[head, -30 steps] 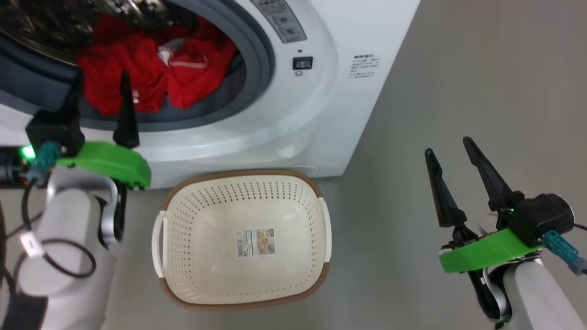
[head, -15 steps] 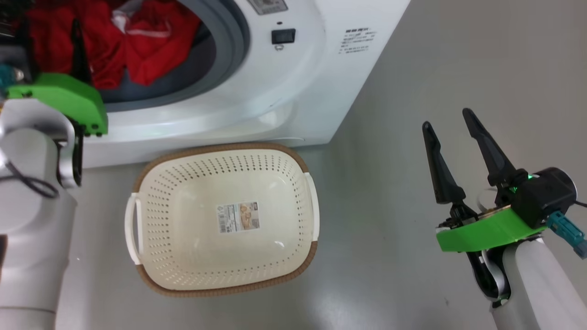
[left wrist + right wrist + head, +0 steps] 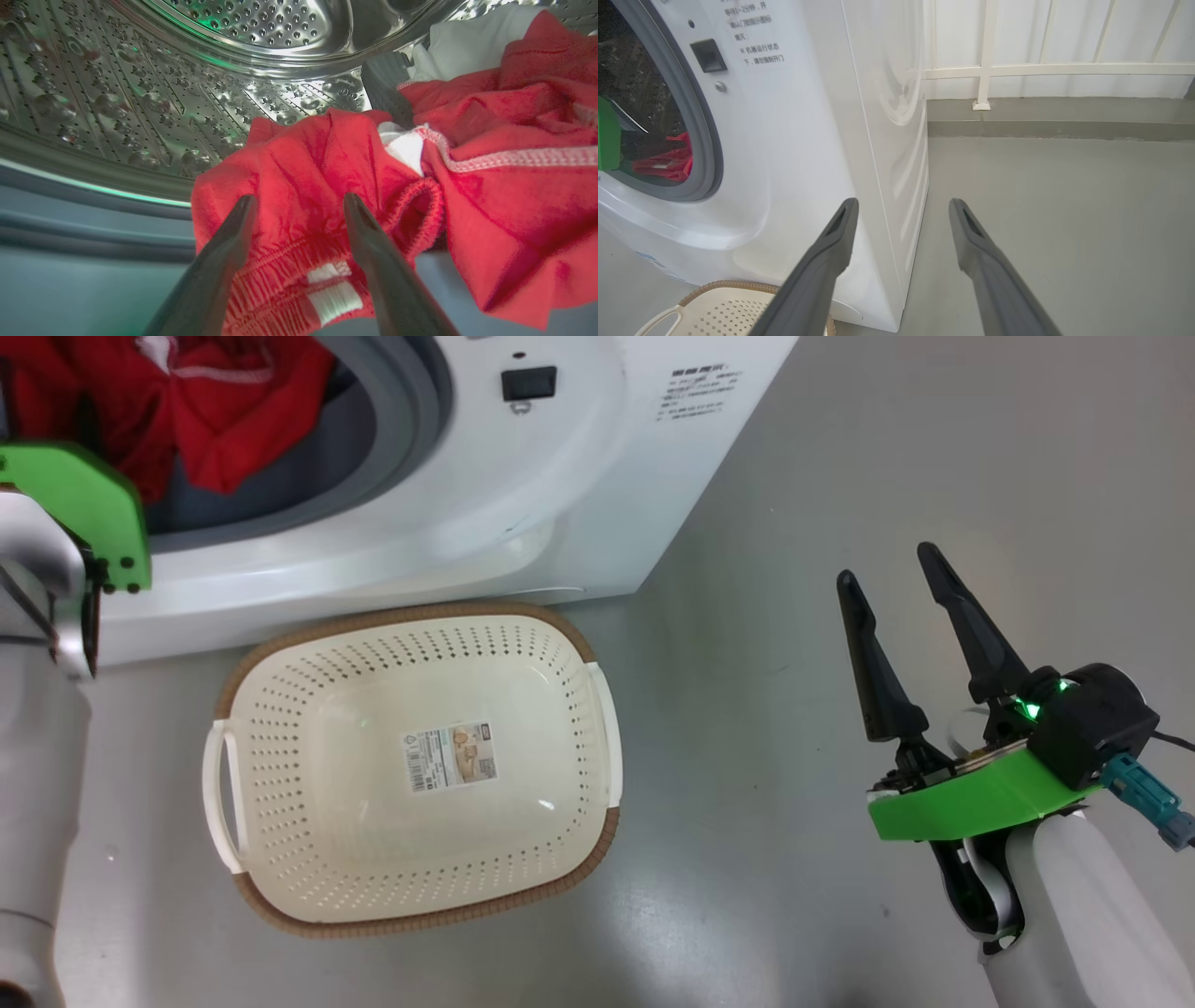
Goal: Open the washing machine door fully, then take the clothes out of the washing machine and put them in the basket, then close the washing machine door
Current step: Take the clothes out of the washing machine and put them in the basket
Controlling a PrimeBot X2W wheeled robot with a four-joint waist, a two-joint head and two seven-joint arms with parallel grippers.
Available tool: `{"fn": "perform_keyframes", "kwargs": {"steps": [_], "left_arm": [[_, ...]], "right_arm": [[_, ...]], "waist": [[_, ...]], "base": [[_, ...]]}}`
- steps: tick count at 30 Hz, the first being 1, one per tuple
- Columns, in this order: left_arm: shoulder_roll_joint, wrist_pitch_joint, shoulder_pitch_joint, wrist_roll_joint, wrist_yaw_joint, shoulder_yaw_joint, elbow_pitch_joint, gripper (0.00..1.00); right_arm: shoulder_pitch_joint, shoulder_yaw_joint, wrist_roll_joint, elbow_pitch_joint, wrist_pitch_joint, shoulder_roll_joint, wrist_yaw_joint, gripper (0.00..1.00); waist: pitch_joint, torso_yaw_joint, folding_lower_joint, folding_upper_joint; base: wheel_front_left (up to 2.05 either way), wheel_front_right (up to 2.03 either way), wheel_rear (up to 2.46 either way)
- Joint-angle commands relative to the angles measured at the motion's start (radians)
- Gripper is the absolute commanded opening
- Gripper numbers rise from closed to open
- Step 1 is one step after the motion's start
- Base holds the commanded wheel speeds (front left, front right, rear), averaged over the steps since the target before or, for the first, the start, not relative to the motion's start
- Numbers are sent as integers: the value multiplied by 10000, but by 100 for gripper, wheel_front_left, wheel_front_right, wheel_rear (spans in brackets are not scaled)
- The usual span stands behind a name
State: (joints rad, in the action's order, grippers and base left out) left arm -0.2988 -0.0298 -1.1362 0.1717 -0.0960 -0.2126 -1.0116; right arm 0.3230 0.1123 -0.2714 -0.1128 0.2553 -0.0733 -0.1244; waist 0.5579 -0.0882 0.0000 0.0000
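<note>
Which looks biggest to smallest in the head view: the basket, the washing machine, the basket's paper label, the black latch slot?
1. washing machine, even though the frame crops it
2. basket
3. paper label
4. black latch slot

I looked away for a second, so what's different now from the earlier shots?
The left gripper has reached deeper into the washing machine, open and pointing at the red clothes, gripping nothing. The head view also swung, which shifts the whole picture. The right gripper stays open above the floor; the basket stays empty.
</note>
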Motion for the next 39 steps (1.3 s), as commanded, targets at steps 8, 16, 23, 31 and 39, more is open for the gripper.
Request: {"fn": "perform_keyframes", "kwargs": {"steps": [8, 16, 23, 31, 39], "left_arm": [[-726, -773, -631, -124, 57, -8, -400, 100], [-820, -1327, -894, -62, 47, -122, -780, 47], [-752, -797, -830, 128, 20, -88, -695, 0], [-589, 822, -349, 676, -20, 285, -408, 0], [-580, 2267, 87, 869, 176, 332, -62, 0]], "right_arm": [[121, 442, -344, 246, 65, 41, -63, 100], [213, 586, -529, 321, 65, 80, -63, 100], [239, 632, -594, 215, 65, 50, -63, 100], [234, 610, -589, 108, 65, -58, -63, 100], [200, 583, -551, 73, 65, -128, -63, 100]], "waist": [[241, -193, 0, 0], [416, -324, 0, 0], [451, -305, 0, 0], [372, -106, 0, 0], [184, 89, 0, 0]], "base": [[0, 0, 0], [0, 0, 0], [0, 0, 0], [0, 0, 0], [0, 0, 0]]}}
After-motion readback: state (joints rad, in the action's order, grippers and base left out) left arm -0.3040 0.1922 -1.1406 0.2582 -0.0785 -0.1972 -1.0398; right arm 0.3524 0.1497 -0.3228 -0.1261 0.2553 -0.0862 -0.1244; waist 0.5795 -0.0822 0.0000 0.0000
